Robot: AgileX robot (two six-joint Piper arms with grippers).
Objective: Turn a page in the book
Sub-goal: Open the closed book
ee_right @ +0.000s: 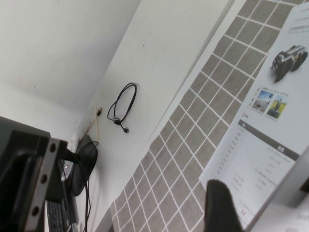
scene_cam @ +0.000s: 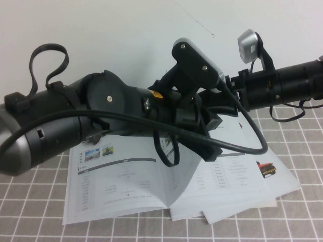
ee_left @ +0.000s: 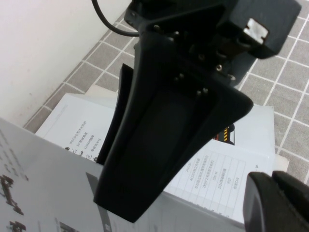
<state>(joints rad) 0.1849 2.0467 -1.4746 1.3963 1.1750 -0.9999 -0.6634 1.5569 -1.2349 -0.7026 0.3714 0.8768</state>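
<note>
The book [scene_cam: 121, 186] lies open on the checked mat, its left leaf printed with tables and small photos. Near the spine the page [scene_cam: 184, 169] bows upward under the two crossed wrists. My right gripper [ee_left: 113, 191] reaches in from the right and hangs open over that rise. One of its fingers [ee_right: 221, 205] shows beside the left leaf's table [ee_right: 263, 169]. My left gripper [ee_left: 277, 203] is shut on the raised page, above the right-hand paper. The left arm [scene_cam: 111, 101] hides the top of the book.
Loose white sheets with a red-black picture [scene_cam: 267, 169] lie right of the book and stick out under it. A white wall [scene_cam: 126, 30] rises behind the grey checked mat [scene_cam: 30, 201]. A black cable [scene_cam: 247, 131] loops over the paper.
</note>
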